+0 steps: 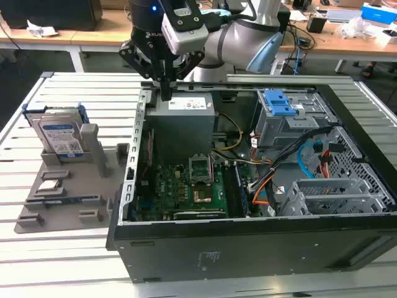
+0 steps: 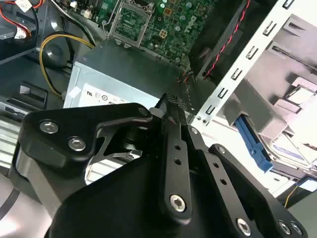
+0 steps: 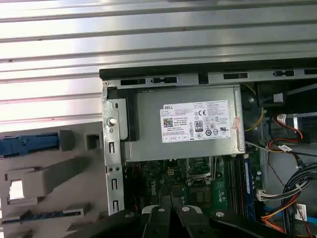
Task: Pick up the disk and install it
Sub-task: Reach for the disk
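Gripper (image 1: pixel 166 94) hovering over power supply (image 1: pixel 183 121) at back edge of open PC case (image 1: pixel 248 254), fingers pinched together, gripping nothing. Disk (image 1: pixel 59 136) sitting upright in grey holder (image 1: pixel 93 146), exterior view's left of case, well apart from gripper.

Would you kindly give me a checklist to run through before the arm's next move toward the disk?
1. Disk standing upright in its grey holder: ok.
2. Pincer carrying nothing: ok.
3. Pincer open for a grasp: not ok, it is shut.
4. Pincer above the disk: not ok, it hangs over the power supply, with the disk off to the exterior view's left.
5. Drive cage free to take the disk: cannot tell.
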`<state>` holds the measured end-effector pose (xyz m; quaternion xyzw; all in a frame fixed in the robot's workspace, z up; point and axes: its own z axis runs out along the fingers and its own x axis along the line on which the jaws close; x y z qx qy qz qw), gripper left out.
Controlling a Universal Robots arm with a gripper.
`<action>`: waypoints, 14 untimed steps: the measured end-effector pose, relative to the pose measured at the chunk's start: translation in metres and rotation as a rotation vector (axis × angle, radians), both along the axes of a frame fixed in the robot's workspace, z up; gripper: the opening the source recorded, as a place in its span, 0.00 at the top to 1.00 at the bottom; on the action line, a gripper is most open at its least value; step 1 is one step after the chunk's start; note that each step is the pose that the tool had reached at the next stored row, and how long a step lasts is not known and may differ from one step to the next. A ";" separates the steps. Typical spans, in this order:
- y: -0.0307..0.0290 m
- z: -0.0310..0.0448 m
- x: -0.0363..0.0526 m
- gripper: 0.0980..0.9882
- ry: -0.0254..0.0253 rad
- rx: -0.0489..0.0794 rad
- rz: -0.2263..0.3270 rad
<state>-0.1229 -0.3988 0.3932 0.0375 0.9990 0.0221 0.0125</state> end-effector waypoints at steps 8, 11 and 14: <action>0.0000 0.0000 -0.0284 0.99 0.0001 0.000 0.000; 0.0000 0.0000 -0.0360 0.99 0.0001 0.000 0.000; 0.0000 0.0000 -0.0427 0.99 0.0001 0.000 0.000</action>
